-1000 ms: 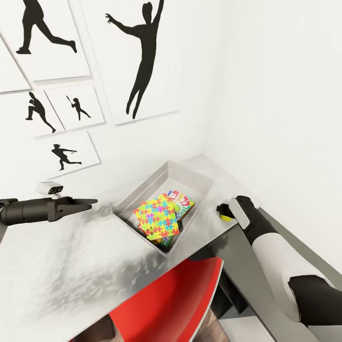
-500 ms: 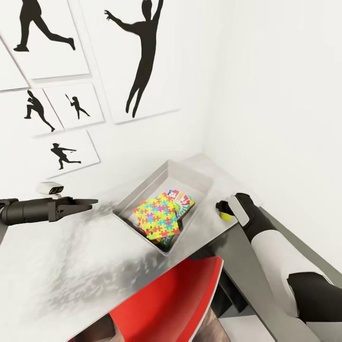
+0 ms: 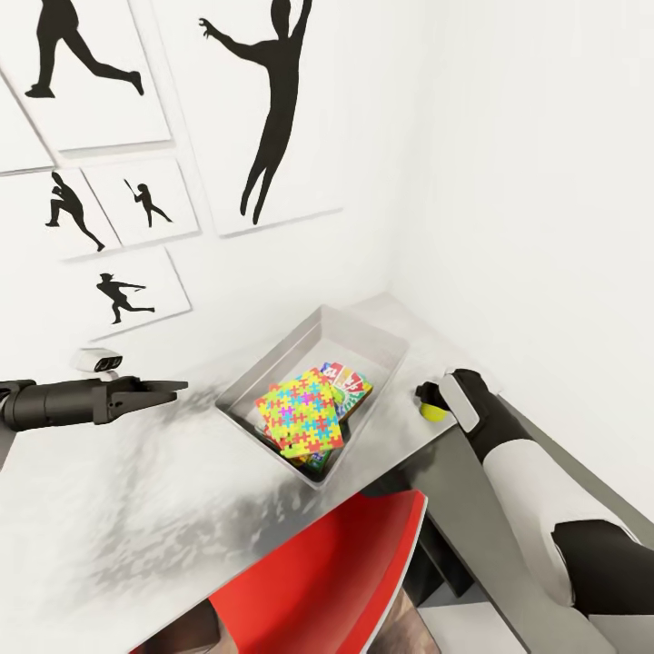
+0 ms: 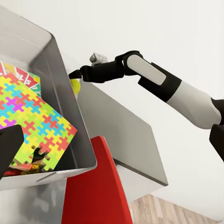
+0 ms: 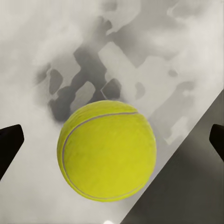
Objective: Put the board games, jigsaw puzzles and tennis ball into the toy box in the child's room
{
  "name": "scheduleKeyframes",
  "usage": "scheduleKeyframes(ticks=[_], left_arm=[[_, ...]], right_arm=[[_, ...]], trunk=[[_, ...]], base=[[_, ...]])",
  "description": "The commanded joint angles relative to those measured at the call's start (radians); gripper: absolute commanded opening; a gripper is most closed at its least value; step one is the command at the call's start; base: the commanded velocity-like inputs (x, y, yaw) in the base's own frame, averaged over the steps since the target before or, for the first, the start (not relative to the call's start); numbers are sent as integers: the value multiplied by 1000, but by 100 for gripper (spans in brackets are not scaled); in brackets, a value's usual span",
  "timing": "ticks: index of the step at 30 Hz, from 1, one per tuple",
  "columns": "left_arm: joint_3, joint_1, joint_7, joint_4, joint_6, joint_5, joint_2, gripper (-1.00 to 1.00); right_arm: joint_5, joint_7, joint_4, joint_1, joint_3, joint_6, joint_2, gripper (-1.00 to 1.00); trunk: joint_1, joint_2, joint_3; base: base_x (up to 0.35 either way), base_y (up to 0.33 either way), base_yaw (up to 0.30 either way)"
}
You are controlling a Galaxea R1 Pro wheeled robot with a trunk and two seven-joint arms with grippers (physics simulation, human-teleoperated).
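Note:
The yellow tennis ball (image 3: 434,412) lies on the grey table (image 3: 136,490) close to its right edge, to the right of the toy box (image 3: 272,371). My right gripper (image 3: 425,398) hovers just over the ball, open. In the right wrist view the ball (image 5: 107,151) sits between the dark fingertips (image 5: 9,144), which stand apart from it. Inside the box lie a bright jigsaw puzzle (image 3: 300,418) and a red and green board game (image 3: 350,381). Left of the box my left gripper (image 3: 173,388) hangs open and holds nothing.
A red chair (image 3: 336,563) stands against the table's front edge, below the box. White walls close the corner behind and to the right, with black silhouette posters (image 3: 272,109). The table drops off just right of the ball.
My right gripper has shifted slightly over the tennis ball. The left arm, the box and its contents have not moved.

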Motion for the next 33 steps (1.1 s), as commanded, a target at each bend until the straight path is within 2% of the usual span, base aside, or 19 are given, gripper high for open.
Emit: scheduleKeyframes(ticks=[1, 33], left_arm=[[0, -1, -2, 0, 11, 1, 0, 100], [-1, -1, -2, 0, 11, 1, 0, 100]], right_arm=[[-10, -10, -1, -1, 7, 2, -2, 100], [-10, -10, 10, 1, 9, -3, 0, 100]], trunk=[[1, -2, -2], [1, -2, -9]], base=[[0, 0, 0], [0, 0, 0]])
